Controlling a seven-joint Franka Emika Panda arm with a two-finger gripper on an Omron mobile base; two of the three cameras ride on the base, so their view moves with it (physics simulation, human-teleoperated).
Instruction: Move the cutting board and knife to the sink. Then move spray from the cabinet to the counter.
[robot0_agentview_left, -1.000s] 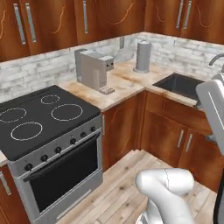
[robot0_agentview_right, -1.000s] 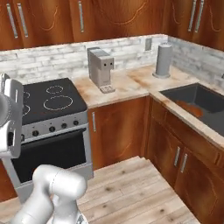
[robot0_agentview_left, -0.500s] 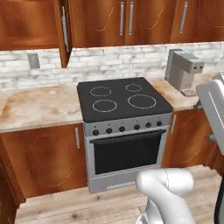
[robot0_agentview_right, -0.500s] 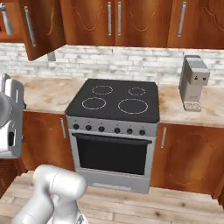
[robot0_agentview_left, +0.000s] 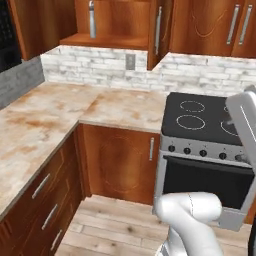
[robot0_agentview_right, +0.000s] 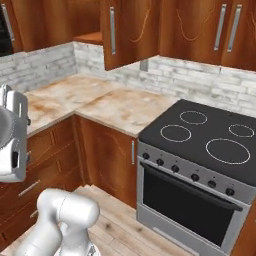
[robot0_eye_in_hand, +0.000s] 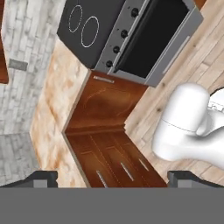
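Spray (robot0_agentview_left: 92, 19) upright on cabinet (robot0_agentview_left: 112, 22) shelf

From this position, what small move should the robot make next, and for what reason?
Probably drive the base a little closer to the open cabinet. The spray stands upright on its shelf, above the far end of the counter, and the arm is still folded low beside the stove. In the hand view the gripper has wide-open jaws holding nothing, so it seems ready to reach once nearer.

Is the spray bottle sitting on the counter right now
No, the spray stands on the shelf of the open cabinet, above the counter.
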